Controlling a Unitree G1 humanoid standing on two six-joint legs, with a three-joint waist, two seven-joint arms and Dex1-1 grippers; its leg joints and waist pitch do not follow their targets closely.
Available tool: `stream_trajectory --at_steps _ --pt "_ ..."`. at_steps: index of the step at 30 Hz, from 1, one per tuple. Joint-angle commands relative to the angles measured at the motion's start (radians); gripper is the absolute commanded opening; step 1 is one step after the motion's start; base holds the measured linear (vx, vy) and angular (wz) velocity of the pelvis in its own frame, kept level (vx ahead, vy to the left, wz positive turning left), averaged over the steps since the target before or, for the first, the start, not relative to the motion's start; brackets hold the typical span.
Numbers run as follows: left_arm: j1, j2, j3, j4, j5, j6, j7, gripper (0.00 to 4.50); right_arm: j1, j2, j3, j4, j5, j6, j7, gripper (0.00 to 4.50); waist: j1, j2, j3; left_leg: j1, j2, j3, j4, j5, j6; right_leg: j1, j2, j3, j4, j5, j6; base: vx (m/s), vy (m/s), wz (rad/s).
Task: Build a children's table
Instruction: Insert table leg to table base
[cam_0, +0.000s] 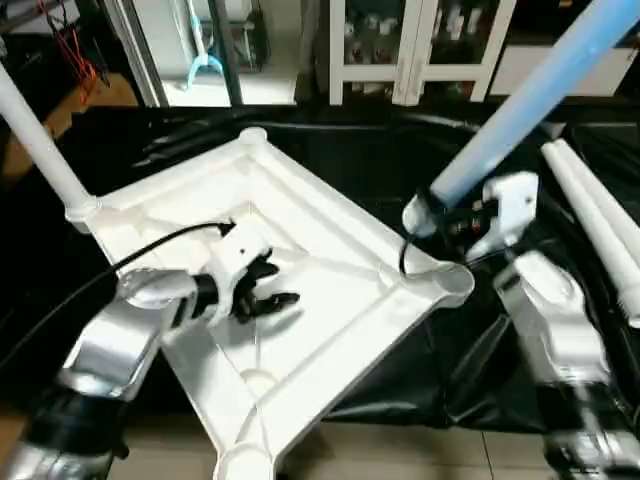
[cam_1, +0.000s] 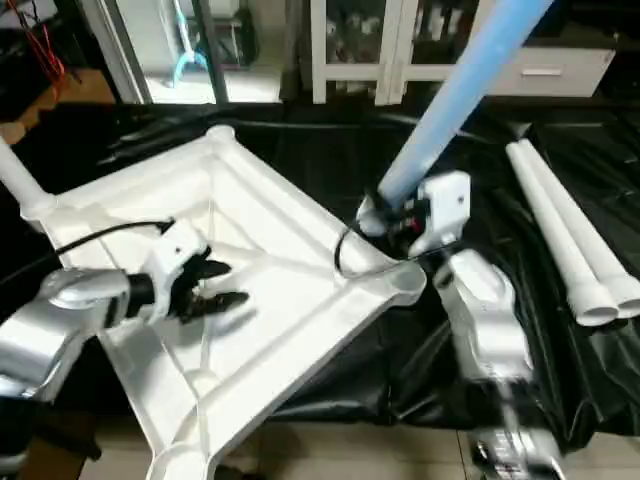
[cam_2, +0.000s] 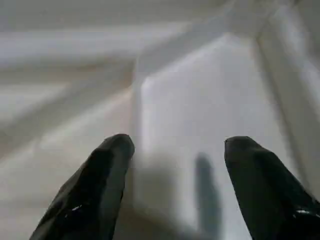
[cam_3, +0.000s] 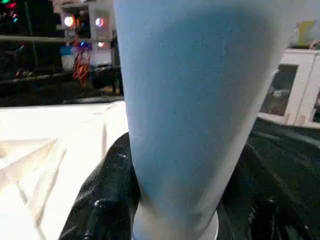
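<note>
The tabletop (cam_0: 300, 250) lies underside up, ribs showing, on a black sheet (cam_0: 470, 370) that covers the work surface. One leg (cam_0: 40, 140) stands seated in the tabletop's far-left corner socket. Two loose legs (cam_1: 570, 240) lie side by side on the sheet, well to the right of the tabletop.

The left gripper (cam_0: 268, 298) hovers over the middle of the tabletop, fingers (cam_2: 100, 185) spread wide with nothing between them. The right gripper (cam_0: 440, 215) is clamped on the thick end of a fourth leg (cam_0: 530, 90), held tilted just above the tabletop's right corner socket (cam_0: 450, 282) (not inserted).

Beyond the tabletop stand white glass-fronted cabinets (cam_0: 420, 45). A pale tiled floor (cam_0: 400, 450) shows on the tabletop's near side.
</note>
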Motion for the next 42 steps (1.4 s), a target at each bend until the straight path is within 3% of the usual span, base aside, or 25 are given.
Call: stream_trajectory --at_steps 1,2,4,5,10,11,18,20,23,24,33,36,39,42 --pt "0.002 0.014 -0.012 -0.037 0.022 0.071 0.035 3.62 0.005 -0.003 0.0 -0.06 0.019 0.036 -0.005 1.84 -0.002 -0.019 -0.072 0.047 0.071 -0.031 -0.056 0.084 0.17 0.037 -0.068 0.037 -0.059 0.211 -0.256 0.0 0.0 0.0" --pt "0.004 0.019 -0.015 -0.04 0.031 0.083 0.05 3.7 0.01 -0.003 0.0 -0.069 0.02 0.043 -0.008 1.84 -0.003 -0.02 -0.071 0.046 0.07 -0.03 -0.056 0.072 0.164 0.038 -0.069 0.038 -0.062 0.201 -0.258 0.0 0.0 0.0" --pt "0.017 0.025 0.005 -0.037 0.048 0.097 0.098 3.96 0.022 0.007 0.001 -0.094 0.02 0.056 -0.024 1.84 -0.004 -0.008 -0.072 0.046 0.069 -0.033 -0.057 0.062 0.147 0.038 -0.067 0.037 -0.062 0.205 -0.259 0.0 0.0 0.0" --pt "0.021 0.026 0.017 -0.037 0.052 0.109 0.114 3.96 0.024 0.013 0.001 -0.098 0.018 0.057 -0.033 1.84 -0.005 -0.008 -0.072 0.047 0.069 -0.033 -0.057 0.063 0.147 0.037 -0.066 0.037 -0.063 0.21 -0.257 0.0 0.0 0.0" --pt "0.045 -0.002 0.064 -0.06 0.02 0.202 0.14 3.96 0.047 0.036 0.015 -0.137 0.019 0.085 -0.054 1.84 -0.009 -0.011 -0.075 0.045 0.067 -0.033 -0.055 0.086 0.147 0.041 -0.067 0.036 -0.059 0.256 -0.263 0.0 0.0 0.0" --pt "0.052 0.001 0.052 -0.067 0.026 0.22 0.143 3.96 0.052 0.037 0.018 -0.147 0.02 0.095 -0.058 1.84 -0.008 -0.016 -0.074 0.044 0.067 -0.033 -0.055 0.087 0.149 0.04 -0.068 0.036 -0.06 0.254 -0.261 0.0 0.0 0.0" --pt "0.067 -0.015 0.021 -0.067 0.02 0.275 0.179 3.96 0.054 0.037 0.021 -0.168 0.021 0.125 -0.065 1.84 -0.007 -0.014 -0.072 0.046 0.066 -0.033 -0.057 0.063 0.136 0.041 -0.068 0.037 -0.064 0.207 -0.254 0.0 0.0 0.0" --pt "0.064 -0.02 0.008 -0.04 0.025 0.245 0.18 3.6 0.048 0.039 0.018 -0.165 0.019 0.128 -0.067 1.84 -0.006 -0.015 -0.072 0.045 0.065 -0.034 -0.057 0.072 0.139 0.042 -0.067 0.037 -0.064 0.216 -0.251 0.0 0.0 0.0" --pt "0.061 -0.021 0.0 -0.029 0.027 0.24 0.181 3.58 0.048 0.039 0.017 -0.168 0.018 0.131 -0.071 1.84 -0.005 -0.014 -0.072 0.046 0.066 -0.033 -0.057 0.068 0.135 0.041 -0.067 0.037 -0.065 0.212 -0.248 0.0 0.0 0.0" --pt "0.051 -0.028 0.0 -0.014 0.026 0.24 0.19 3.36 0.047 0.04 0.017 -0.172 0.017 0.136 -0.078 1.84 -0.006 -0.014 -0.07 0.046 0.065 -0.032 -0.059 0.056 0.132 0.04 -0.067 0.037 -0.067 0.199 -0.247 0.0 0.0 0.0" --pt "-0.007 -0.021 -0.084 0.1 0.051 0.12 0.162 2.76 0.052 0.038 0.014 -0.178 0.013 0.145 -0.086 1.84 0.0 -0.011 -0.065 0.053 0.066 -0.03 -0.069 -0.038 0.086 0.041 -0.068 0.042 -0.081 0.101 -0.231 0.0 0.0 0.0" --pt "-0.017 -0.016 -0.112 0.129 0.067 0.094 0.154 2.57 0.052 0.034 0.014 -0.179 0.011 0.146 -0.086 1.84 0.005 -0.008 -0.061 0.057 0.066 -0.031 -0.077 -0.087 0.055 0.041 -0.069 0.044 -0.089 0.034 -0.219 0.0 0.0 0.0" --pt "-0.048 -0.019 -0.142 0.201 0.088 0.028 0.155 2.38 0.054 0.029 0.007 -0.179 0.01 0.15 -0.094 1.84 0.008 -0.009 -0.062 0.06 0.067 -0.03 -0.078 -0.091 0.045 0.039 -0.068 0.045 -0.091 0.037 -0.211 0.0 0.0 0.0" --pt "-0.075 -0.011 -0.179 0.263 0.126 -0.061 0.157 2.07 0.063 0.028 0.008 -0.188 0.01 0.155 -0.093 1.84 0.007 -0.008 -0.062 0.054 0.066 -0.032 -0.081 -0.097 0.042 0.044 -0.07 0.044 -0.093 0.021 -0.201 0.0 0.0 0.0"
